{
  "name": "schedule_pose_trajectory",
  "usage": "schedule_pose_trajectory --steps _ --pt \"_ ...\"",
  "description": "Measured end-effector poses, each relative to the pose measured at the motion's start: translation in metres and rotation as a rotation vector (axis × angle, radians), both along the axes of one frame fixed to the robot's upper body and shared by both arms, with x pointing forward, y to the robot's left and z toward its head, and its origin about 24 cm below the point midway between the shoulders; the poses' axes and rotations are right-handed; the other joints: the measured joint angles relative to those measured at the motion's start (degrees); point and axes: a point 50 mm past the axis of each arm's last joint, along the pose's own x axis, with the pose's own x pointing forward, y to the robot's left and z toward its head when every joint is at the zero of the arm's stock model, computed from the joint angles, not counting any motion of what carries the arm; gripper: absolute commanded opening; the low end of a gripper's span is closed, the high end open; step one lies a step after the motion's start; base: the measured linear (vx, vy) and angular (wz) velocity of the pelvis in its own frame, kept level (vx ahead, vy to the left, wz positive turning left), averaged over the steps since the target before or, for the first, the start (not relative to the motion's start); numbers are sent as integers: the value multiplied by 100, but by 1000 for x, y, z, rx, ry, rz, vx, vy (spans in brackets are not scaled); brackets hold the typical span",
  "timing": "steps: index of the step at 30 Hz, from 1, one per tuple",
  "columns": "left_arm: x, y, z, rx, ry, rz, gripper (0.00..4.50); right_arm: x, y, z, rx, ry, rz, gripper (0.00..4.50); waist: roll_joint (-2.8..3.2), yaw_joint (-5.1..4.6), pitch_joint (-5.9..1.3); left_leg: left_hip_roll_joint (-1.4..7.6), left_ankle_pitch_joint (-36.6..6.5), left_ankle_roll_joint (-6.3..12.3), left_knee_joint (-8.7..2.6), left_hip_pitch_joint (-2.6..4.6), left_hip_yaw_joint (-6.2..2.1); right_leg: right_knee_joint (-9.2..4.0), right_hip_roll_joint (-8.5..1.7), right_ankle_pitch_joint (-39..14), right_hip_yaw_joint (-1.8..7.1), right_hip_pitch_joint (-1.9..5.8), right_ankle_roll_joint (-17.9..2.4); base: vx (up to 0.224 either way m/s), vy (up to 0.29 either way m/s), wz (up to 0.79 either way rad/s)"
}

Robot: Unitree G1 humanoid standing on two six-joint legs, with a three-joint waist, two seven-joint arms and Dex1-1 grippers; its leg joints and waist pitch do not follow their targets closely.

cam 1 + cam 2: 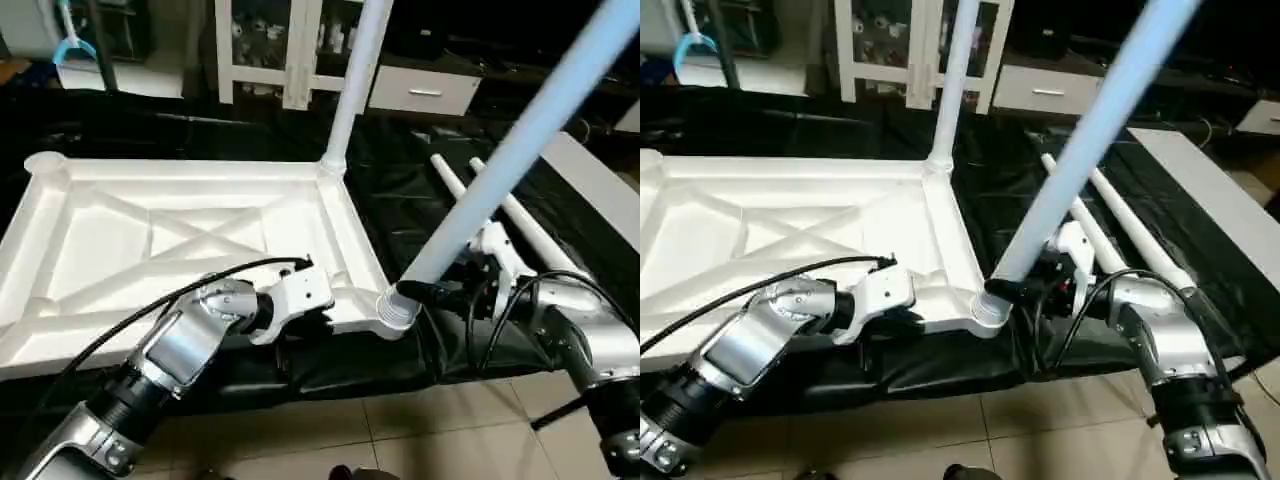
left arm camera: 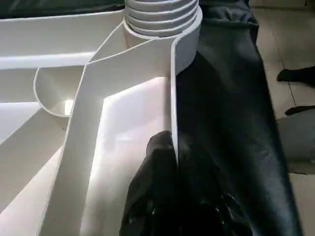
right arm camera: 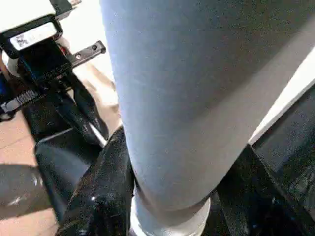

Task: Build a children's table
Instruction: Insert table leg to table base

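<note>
The white table top [image 1: 190, 235] lies upside down, its X-ribs facing up. One white leg [image 1: 352, 90] stands upright in the far right corner socket. A second leg [image 1: 520, 140] leans up to the right, with its ribbed end [image 1: 396, 309] in the near right corner socket [image 2: 189, 44]. My right gripper [image 1: 442, 294] is shut on this leg just above the ribs, one black finger [image 3: 106, 191] on each side. My left gripper [image 2: 167, 147] is shut on the top's near rim, close to that socket.
Two loose white legs [image 1: 525, 228] lie on the black cover to the right of the top. A white board [image 1: 600, 185] lies further right. A white glass-door cabinet [image 1: 265, 50] and a drawer [image 1: 425, 92] stand behind. Tiled floor [image 1: 430, 430] runs along the near edge.
</note>
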Motion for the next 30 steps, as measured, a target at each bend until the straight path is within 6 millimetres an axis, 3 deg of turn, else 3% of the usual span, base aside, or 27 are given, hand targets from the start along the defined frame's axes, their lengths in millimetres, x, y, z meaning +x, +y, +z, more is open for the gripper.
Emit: schedule_pose_trajectory --steps 1,2,3,4,5,6,7,9,10,11,14,18,20,21,22,23,24,25,26,28,30 --pt "0 0 0 -3 -4 1 0 2 1 3 -12 -3 14 185 -182 100 -42 16 0 -22 67 66 112 42 16 -4 181 -95 117 80 -182 18" --pt "0 -1 0 -7 -5 1 0 5 2 5 -26 -6 24 185 -128 218 -58 4 -151 -40 529 2 -203 54 93 33 223 -116 176 80 -182 18" --pt "0 -1 0 -6 -2 -1 0 7 6 5 -29 -10 29 185 -53 260 -82 -100 -159 -31 740 38 -583 26 138 33 198 -91 176 136 -113 -23" --pt "-1 -1 0 -7 2 -5 0 7 8 4 -25 -15 27 185 25 262 -125 -132 -250 -105 611 160 -675 -3 181 48 148 -109 160 52 -26 -13" --pt "0 -1 0 -6 -3 -3 0 9 10 3 -22 -30 15 185 6 203 -135 -80 -229 -308 476 175 -581 -109 218 190 173 -126 68 0 0 0" --pt "0 -1 0 -4 -8 2 0 10 11 3 -26 -31 12 185 16 163 -131 -48 -182 -272 441 183 -488 -168 236 391 196 -126 -113 -67 -29 18" --pt "0 0 0 0 -8 4 0 11 13 2 -24 -29 9 185 -1 112 -135 -47 -181 -269 443 183 -460 -213 237 579 214 -110 -203 -85 -18 8" --pt "1 3 -1 10 -7 8 0 10 17 -2 -13 -34 -3 185 11 31 -114 -9 -186 -271 424 220 -460 -314 256 572 175 -87 -96 -74 -12 4" --pt "1 4 0 11 -9 11 0 10 19 -2 -10 -40 -6 185 44 14 -100 19 -187 -271 415 215 -475 -378 264 550 128 -64 -60 -60 5 -4" --pt "1 4 0 14 -11 13 0 9 19 -2 -7 -48 -12 185 109 -19 -70 57 -187 -272 383 219 -518 -509 260 541 13 -5 -45 0 0 0" --pt "1 5 -1 17 -10 13 0 7 19 -4 -5 -64 -21 185 156 -120 -45 100 -187 -272 312 219 -559 -694 201 541 -218 95 -45 0 0 0" --pt "4 6 -1 22 -27 19 0 4 16 -7 35 -88 -75 185 215 -132 -12 101 -187 -272 302 228 -559 -712 162 541 -288 106 -45 0 0 0" --pt "7 7 0 18 -41 29 0 2 15 -9 63 -106 -117 185 283 -140 28 112 -187 -272 245 227 -565 -786 101 539 -444 152 -42 0 0 0" --pt "9 7 1 19 -46 30 0 2 16 -9 72 -118 -131 185 312 -135 47 119 -187 -272 230 219 -565 -786 95 526 -461 179 -34 0 0 0" --pt "10 8 1 21 -47 32 0 1 16 -9 79 -127 -143 185 348 -110 73 122 -186 -274 202 206 -555 -687 100 491 -452 187 -41 -71 -26 5" --pt "11 6 1 20 -44 33 0 0 15 -10 95 -140 -166 185 346 -46 78 126 -185 -275 170 217 -467 -329 95 257 -335 174 -137 -38 -98 31" --pt "12 3 1 10 -46 34 0 -2 13 -10 110 -152 -185 185 306 43 64 124 -184 -276 169 219 -347 -49 95 141 -170 229 -177 -38 -98 31" --pt "13 4 2 6 -59 38 0 -2 13 -9 125 -162 -203 185 201 129 10 110 -194 -279 182 255 -219 -36 95 183 27 134 60 50 -146 17" --pt "15 4 5 5 -71 39 0 1 16 -6 132 -189 -214 185 285 222 -5 99 -250 -272 236 195 -267 -20 102 186 43 35 63 34 -71 -6" --pt "17 4 6 4 -72 35 0 1 18 -5 141 -210 -233 185 416 335 -61 73 -224 -307 166 102 -420 -51 136 187 -2 -22 64 68 -73 -26" --pt "17 4 5 0 -76 29 0 0 16 -6 143 -214 -246 185 436 341 -84 128 -67 -393 141 99 -425 -81 207 358 0 -20 -4 23 -35 -10"
